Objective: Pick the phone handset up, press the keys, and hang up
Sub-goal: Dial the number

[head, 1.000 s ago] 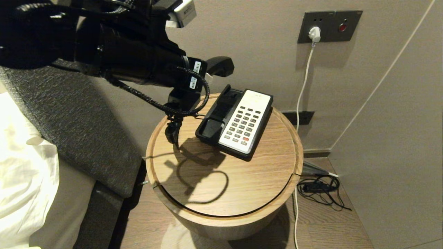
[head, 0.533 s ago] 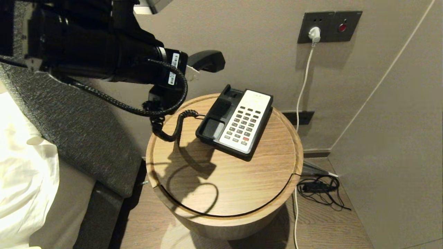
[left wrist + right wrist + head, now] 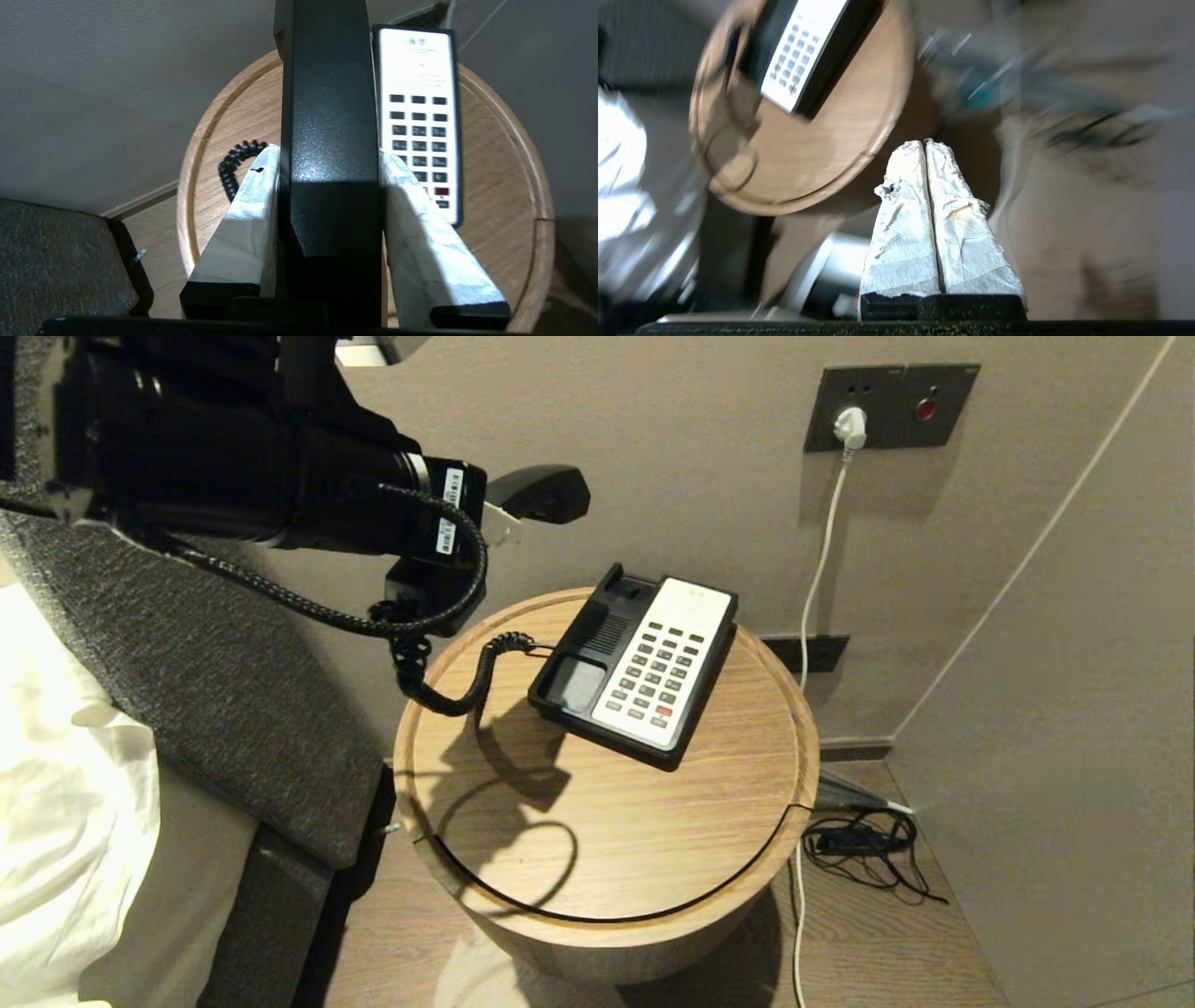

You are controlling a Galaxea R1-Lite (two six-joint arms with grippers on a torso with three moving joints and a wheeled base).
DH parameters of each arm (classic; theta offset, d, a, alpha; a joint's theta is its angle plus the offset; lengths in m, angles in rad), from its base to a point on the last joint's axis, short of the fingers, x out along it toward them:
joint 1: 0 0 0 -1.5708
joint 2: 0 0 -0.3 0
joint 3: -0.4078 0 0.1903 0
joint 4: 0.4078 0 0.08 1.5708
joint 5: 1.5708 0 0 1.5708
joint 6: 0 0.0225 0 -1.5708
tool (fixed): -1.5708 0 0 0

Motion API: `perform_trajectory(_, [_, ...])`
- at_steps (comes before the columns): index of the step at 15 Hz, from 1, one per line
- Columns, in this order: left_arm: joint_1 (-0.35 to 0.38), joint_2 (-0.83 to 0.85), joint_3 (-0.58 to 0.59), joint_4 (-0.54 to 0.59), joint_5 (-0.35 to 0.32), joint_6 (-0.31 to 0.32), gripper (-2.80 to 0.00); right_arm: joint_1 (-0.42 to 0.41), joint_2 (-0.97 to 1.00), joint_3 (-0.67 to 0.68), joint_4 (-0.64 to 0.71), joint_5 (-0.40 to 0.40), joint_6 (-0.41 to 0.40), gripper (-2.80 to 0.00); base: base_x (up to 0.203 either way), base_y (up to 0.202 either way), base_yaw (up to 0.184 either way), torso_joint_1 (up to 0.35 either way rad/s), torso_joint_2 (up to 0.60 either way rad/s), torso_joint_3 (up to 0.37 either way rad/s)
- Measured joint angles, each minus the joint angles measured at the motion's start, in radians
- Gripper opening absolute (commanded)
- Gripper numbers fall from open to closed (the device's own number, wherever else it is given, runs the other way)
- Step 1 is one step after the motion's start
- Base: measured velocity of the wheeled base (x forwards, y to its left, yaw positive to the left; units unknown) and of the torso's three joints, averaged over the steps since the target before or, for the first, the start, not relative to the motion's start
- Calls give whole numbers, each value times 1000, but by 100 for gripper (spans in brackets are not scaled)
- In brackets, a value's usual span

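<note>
My left gripper [image 3: 497, 525] is shut on the black phone handset [image 3: 543, 491] and holds it in the air, above and left of the phone base [image 3: 586, 658]. In the left wrist view the handset [image 3: 329, 116] sits between the white padded fingers [image 3: 252, 196] of the left gripper [image 3: 327, 156]. The coiled cord [image 3: 448, 695] hangs from the handset to the base. The cradle is empty. The keys [image 3: 658, 677], dark grey with one red, lie in the white faceplate and also show in the left wrist view [image 3: 418, 140]. My right gripper [image 3: 925, 142] is shut and empty, higher than the table top, out of the head view.
The phone stands at the back of a round wooden bedside table [image 3: 653, 831]. A grey upholstered headboard [image 3: 215, 672] and white bedding [image 3: 56, 803] are to the left. A wall socket with a white plug [image 3: 848, 427] and floor cables [image 3: 859, 845] are to the right.
My left gripper has carried the handset up and to the left, away from the base. The coiled cord still hangs slack. The phone base has not moved.
</note>
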Motion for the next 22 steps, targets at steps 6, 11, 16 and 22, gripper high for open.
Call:
perform_trajectory(6, [66,25,-28,-4,0,-3,-280,278,501,-161,-187,17,62,-280,0,0,0,0,0,0])
perform_trajectory(11, [140,24,-38,1,3,-3,-280,336,722,-334,-211,12,136,-280,0,0,0,0,0,0])
perform_trajectory(16, [159,28,-37,0,4,-3,-280,368,852,-454,-210,6,168,-280,0,0,0,0,0,0])
perform_trajectory(22, [161,32,-39,1,2,-1,-280,377,926,-480,-216,-13,168,-280,0,0,0,0,0,0])
